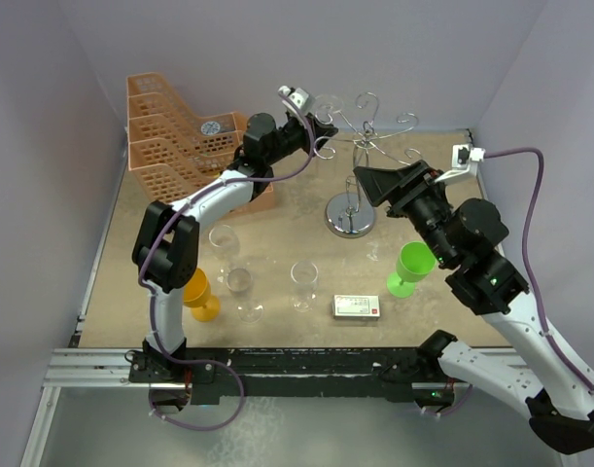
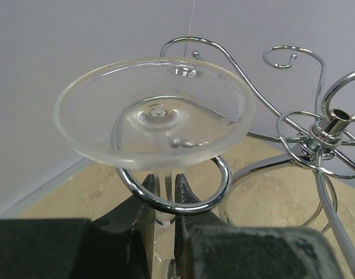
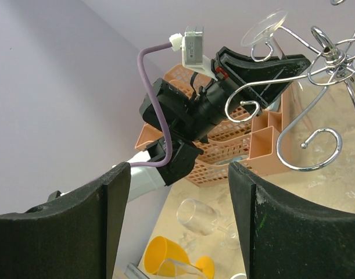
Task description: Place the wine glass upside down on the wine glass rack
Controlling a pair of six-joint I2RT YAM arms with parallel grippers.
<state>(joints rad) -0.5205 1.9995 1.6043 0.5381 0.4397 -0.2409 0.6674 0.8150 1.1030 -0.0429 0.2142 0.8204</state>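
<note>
Left hand (image 2: 165, 200) clamps clear wine glass (image 2: 157, 116) upside down, stem vertical, foot above it, within shiny chrome wire rack (image 2: 333, 123) scroll; right hand (image 3: 177, 174) agape, empty.

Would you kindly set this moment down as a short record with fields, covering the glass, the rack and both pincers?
Left pincer: shut on the stem of the wine glass
Glass pose: upside down, foot uppermost, stem inside the curl of one scroll arm
Wine glass rack: standing upright on its round base
Right pincer: open, empty, close beside the rack's post
Task state: glass at the rack, not yet released
</note>
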